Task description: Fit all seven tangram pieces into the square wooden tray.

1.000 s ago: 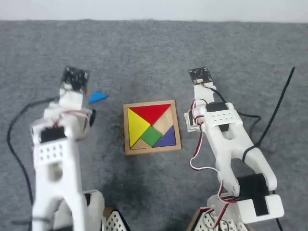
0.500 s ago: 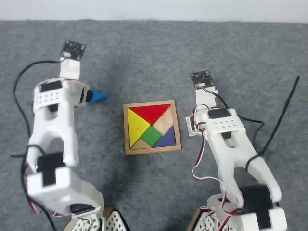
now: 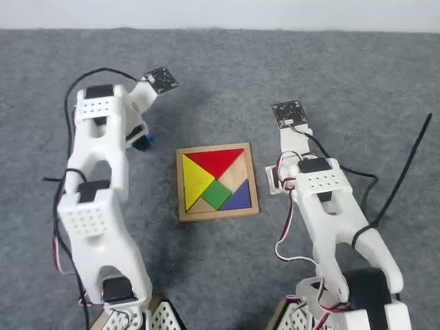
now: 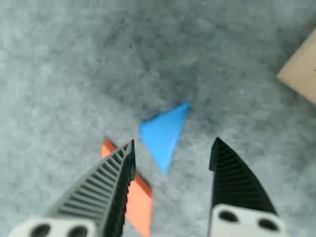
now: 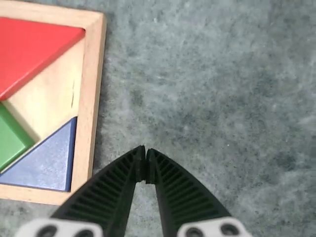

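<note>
1. The left tool [image 4: 174, 142] is held wide open over the grey tabletop [image 4: 74, 59], and nothing is gripped.
2. A light blue triangle [image 4: 165, 134] is seen lying between its fingers, with an orange piece [image 4: 140, 197] just beside it.
3. The right tool [image 5: 146, 164] is clenched shut on nothing, just beside the square wooden tray [image 5: 96, 98].
4. A red triangle [image 3: 216, 162], yellow triangle [image 3: 194, 180], green square [image 3: 217, 194] and dark blue triangle [image 3: 240, 199] are seated in the tray.
</note>
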`<state>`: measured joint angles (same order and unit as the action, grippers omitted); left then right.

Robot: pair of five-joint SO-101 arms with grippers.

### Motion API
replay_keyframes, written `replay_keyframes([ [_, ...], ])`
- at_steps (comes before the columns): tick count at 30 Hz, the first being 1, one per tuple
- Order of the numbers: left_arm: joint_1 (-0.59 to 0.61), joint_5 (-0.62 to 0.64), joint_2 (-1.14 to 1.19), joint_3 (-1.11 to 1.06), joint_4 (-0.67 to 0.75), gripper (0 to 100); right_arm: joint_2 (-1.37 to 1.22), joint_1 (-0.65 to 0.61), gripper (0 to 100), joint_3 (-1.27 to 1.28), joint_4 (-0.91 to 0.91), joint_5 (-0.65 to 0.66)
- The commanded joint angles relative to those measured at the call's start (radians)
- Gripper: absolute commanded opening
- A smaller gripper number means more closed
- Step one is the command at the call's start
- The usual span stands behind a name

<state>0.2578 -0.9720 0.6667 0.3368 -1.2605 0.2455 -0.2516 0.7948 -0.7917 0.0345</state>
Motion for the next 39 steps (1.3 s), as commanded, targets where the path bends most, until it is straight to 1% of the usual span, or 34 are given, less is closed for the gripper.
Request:
replay_keyframes([
  [1,-0.006,-0.104,0.091,0.194,-0.084,24,0.058,0.008,0.6,-0.008,0.018,0.015],
  [3,-0.008,-0.173,0.167,0.288,-0.147,24,0.058,0.008,0.6,-0.008,0.018,0.015],
  [5,-0.008,-0.199,0.241,0.395,-0.207,24,0.058,0.008,0.6,-0.008,0.018,0.015],
  [12,-0.002,-0.235,0.517,0.792,-0.374,24,0.058,0.005,0.6,-0.009,0.018,0.015],
  [16,-0.006,-0.272,0.655,0.992,-0.486,23,0.058,-0.019,0.6,-0.008,0.018,0.025],
  [19,0.005,-0.269,0.720,1.072,-0.496,19,0.058,-0.019,0.6,-0.008,0.018,0.049],
  [24,0.048,-0.273,0.732,1.075,-0.496,12,0.058,-0.019,0.6,-0.008,0.018,0.049],
  [28,0.055,-0.264,0.710,1.073,-0.499,4,0.058,-0.019,0.6,-0.008,0.018,0.049],
  [31,0.049,-0.187,0.629,1.007,-0.500,4,0.058,-0.018,0.6,-0.008,0.018,0.051],
  [34,0.034,-0.184,0.488,0.826,-0.500,3,0.058,-0.018,0.6,-0.008,0.018,0.051],
  [37,0.005,-0.192,0.307,0.565,-0.499,3,0.061,-0.016,0.6,-0.008,0.018,0.051],
  [39,-0.014,-0.227,0.178,0.392,-0.497,3,0.061,-0.015,0.6,-0.008,0.018,0.051],
])
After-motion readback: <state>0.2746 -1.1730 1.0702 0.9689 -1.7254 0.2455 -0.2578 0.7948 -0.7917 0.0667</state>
